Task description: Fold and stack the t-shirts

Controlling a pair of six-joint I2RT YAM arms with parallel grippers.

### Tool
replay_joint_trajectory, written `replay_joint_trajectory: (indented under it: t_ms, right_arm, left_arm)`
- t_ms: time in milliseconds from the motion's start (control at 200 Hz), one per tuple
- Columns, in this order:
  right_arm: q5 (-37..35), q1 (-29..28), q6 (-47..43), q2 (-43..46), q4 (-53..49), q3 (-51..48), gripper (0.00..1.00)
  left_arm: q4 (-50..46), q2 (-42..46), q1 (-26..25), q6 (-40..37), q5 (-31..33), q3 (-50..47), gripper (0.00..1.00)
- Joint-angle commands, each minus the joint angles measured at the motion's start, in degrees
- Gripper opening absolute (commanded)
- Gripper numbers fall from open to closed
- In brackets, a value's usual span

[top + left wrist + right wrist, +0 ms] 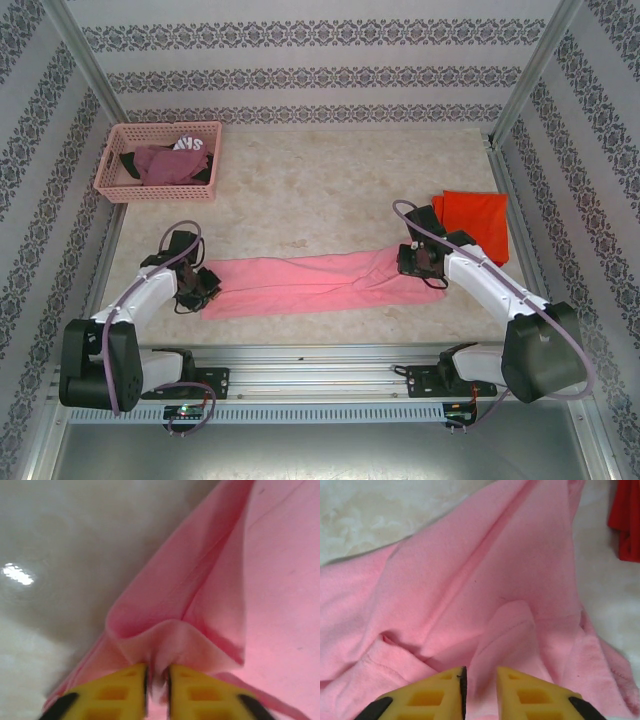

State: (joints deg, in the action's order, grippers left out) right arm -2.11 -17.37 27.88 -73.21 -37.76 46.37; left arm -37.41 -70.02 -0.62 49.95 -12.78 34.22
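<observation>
Salmon-pink t-shirt (300,283) lies banded along the worktop's (320,190) 6 o'clock side, seemingly stretched for folding: left pincer (157,687) nips its 9 o'clock end, right pincer (480,692), slightly parted at 3 o'clock, grip unclear.

1 t-shirt (300,285) lies stretched left to right across the near part of the table (300,190), with the left gripper (210,285) at its left end and the right gripper (407,262) at its right end. A 2nd t-shirt (478,220) lies folded just right of that end — by the table's right edge. A basket (110,160) sits in the far left corner — clothes (165,165) in it.
</observation>
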Motion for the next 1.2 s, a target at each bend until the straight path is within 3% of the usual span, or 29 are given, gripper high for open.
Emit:
replay_joint_trajectory:
  t_ms: [0, 75, 190, 400, 575, 689, 909, 1194]
  right_arm:
    - [-1.77, 0.47, -1.94, 1.74, 2.32, 2.57, 0.33]
    - [-3.27, 0.73, -3.11, 1.09, 3.82, 3.85, 0.41]
    - [-4.61, 1.26, -3.74, -3.07, 8.04, 6.11, 0.43]
    - [-6.42, 1.98, -1.08, -16.36, 9.11, 12.79, 0.43]
    - [-7.29, 2.29, 0.09, -21.08, 8.41, 12.98, 0.37]
    - [-7.79, 2.62, 0.9, -19.58, 8.93, 10.7, 0.33]
    - [-11.36, 4.93, 1.51, -11.37, 7.46, 5.3, 0.32]
    - [-0.8, 5.7, 4.69, -5.66, 14.91, -3.11, 0.32]
  left_arm:
    - [-1.67, -0.23, 0.62, 0.35, 3.3, 1.75, 0.5]
    - [-2.98, 0.4, 0.62, -0.58, 5.44, 3.63, 0.77]
    - [-2.22, 1.24, 0.62, -2.46, 6.33, 5.76, 1.0]
    - [3.29, 0.3, 0.62, -2.36, 2.81, 7.61, 1.0]
    - [10.32, 1.2, 0.36, -1.33, -0.39, 6.2, 1.0]
    - [18.11, 0.31, 0.05, 1.31, -3.23, 4.46, 1.0]
    - [19.47, -4.34, -2.05, 1.22, -2.52, 4.97, 1.0]
    - [22.17, -7.46, -4.53, 0.85, -1.34, 5.32, 1.0]
